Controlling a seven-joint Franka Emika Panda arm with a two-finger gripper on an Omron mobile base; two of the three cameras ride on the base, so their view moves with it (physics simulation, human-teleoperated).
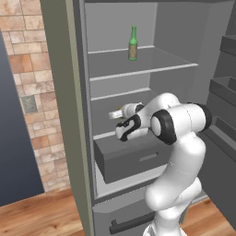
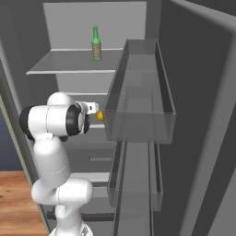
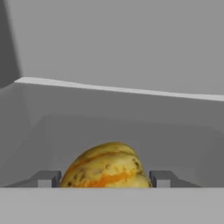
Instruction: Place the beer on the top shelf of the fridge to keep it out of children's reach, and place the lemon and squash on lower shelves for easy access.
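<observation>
While the green beer bottle [image 1: 133, 43] stands on the fridge's top shelf [image 1: 143, 71], the gripper [image 3: 103, 179] reaches inside lower down. Its fingers [image 3: 47, 178] clasp the lumpy orange-yellow squash [image 3: 105, 167].

Tan and beige stone-brick wall [image 1: 32, 69] at left, small grey-green square inset tile [image 1: 29, 104] in it. Dark blue-grey flat panel [image 1: 11, 152] against it. Warm brown wood-plank floor [image 1: 41, 216] below. Even, soft lighting.
</observation>
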